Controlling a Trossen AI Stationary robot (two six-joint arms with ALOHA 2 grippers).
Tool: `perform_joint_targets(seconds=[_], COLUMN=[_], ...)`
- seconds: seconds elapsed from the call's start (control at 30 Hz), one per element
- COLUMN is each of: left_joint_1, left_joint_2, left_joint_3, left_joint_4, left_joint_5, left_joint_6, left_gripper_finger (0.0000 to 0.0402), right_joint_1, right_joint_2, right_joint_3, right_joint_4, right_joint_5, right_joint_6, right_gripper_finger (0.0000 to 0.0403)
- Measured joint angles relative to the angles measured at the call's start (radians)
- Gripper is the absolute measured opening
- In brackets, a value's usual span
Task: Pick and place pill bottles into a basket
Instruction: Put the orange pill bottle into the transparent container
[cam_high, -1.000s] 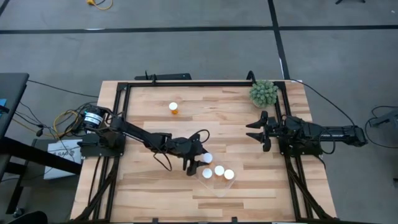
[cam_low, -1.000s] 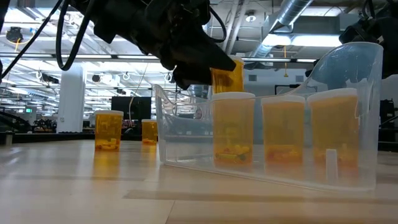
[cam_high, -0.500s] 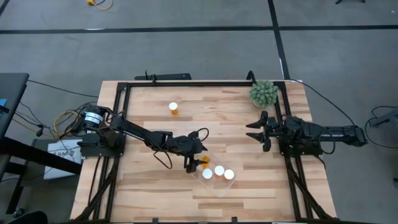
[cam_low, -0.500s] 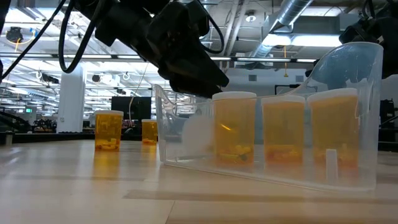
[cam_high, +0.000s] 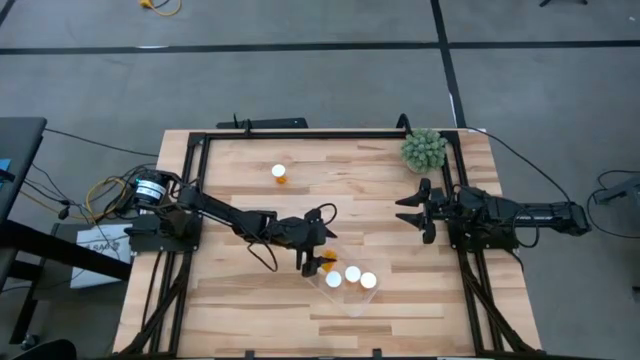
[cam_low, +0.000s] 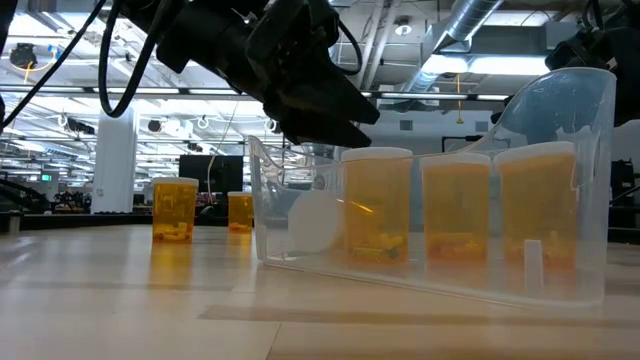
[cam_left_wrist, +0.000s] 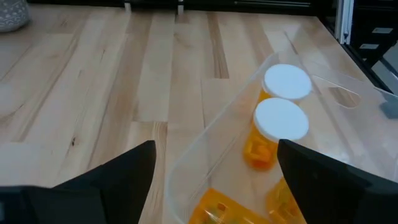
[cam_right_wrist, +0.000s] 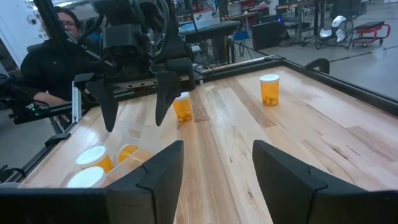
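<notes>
We see a translucent orange pill bottle (cam_high: 327, 265) lying tipped inside the clear plastic basket (cam_high: 352, 300) beside three upright ones, our left gripper (cam_high: 311, 262) spread open above it: release looks done. Next, fetch the far bottle (cam_high: 279, 173). Our right gripper (cam_high: 420, 212) waits, fingers apart.

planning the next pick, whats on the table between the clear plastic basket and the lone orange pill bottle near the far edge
In the high view, only bare wood and the left gripper lie between the clear plastic basket and the lone orange pill bottle.
</notes>
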Motion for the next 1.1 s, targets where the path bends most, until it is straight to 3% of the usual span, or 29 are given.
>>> perform_joint_targets(seconds=[0.3,0.73,1.1], left_joint_1=[0.000,-0.004,-0.048], left_joint_2=[-0.043,-0.255,-0.287], left_joint_3=[0.000,-0.046,-0.052], left_joint_4=[-0.068,-0.348,-0.632], left_joint_5=[-0.027,-0.080,-0.143], left_joint_6=[0.013,0.013,0.022], left_gripper_finger=[0.0323,0.0323,0.0322], right_joint_1=[0.000,0.000,0.000], right_joint_2=[0.000,0.000,0.000], right_joint_3=[0.000,0.000,0.000], right_joint_4=[0.000,0.000,0.000], right_joint_5=[0.000,0.000,0.000], right_joint_6=[0.000,0.000,0.000], right_gripper_finger=[0.0185,0.0185,0.0186])
